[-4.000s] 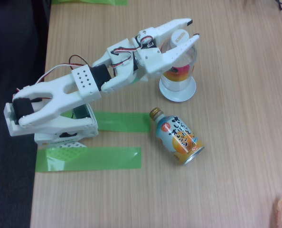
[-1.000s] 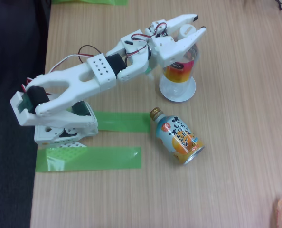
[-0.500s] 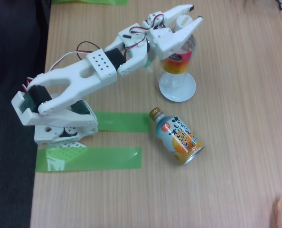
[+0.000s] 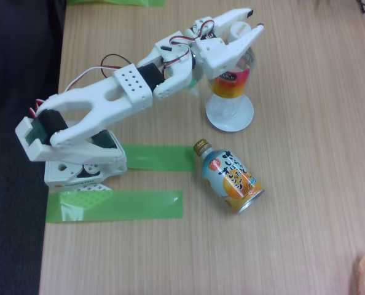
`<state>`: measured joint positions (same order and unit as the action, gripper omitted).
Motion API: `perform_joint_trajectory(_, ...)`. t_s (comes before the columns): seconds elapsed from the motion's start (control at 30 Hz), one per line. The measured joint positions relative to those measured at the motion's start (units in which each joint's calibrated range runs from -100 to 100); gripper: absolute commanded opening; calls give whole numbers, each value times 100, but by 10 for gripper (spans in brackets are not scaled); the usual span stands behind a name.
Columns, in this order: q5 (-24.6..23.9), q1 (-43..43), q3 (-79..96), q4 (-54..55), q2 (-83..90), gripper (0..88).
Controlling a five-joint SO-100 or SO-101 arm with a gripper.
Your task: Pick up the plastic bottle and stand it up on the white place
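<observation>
The plastic bottle (image 4: 229, 84), clear with a white cap and a yellow-to-red label, is held upright over the white place (image 4: 243, 120), a small round disc on the wooden table in the fixed view. My gripper (image 4: 254, 19) holds the bottle's top. Its two white fingers are on either side of it, and the cap shows between them. The jaws are closed on the bottle. The arm reaches in from its base at the left edge and hides part of the bottle's neck.
A light-blue and orange can (image 4: 231, 177) with a gold cap lies on its side just in front of the disc. Two green tape strips (image 4: 158, 158) (image 4: 115, 205) lie by the arm's base. The table's left edge drops to a dark floor.
Over the last second the gripper moved sideways with the bottle in its jaws, and it has barely moved in the last half second. The bottle has stayed upright over the disc.
</observation>
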<state>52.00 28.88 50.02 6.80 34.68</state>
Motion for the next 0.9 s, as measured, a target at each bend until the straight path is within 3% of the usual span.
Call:
perform_joint_trajectory(0.5, 0, -7, -732, 331, -892, 73)
perform_joint_trajectory(0.9, 0, -516, -732, 331, -892, 73)
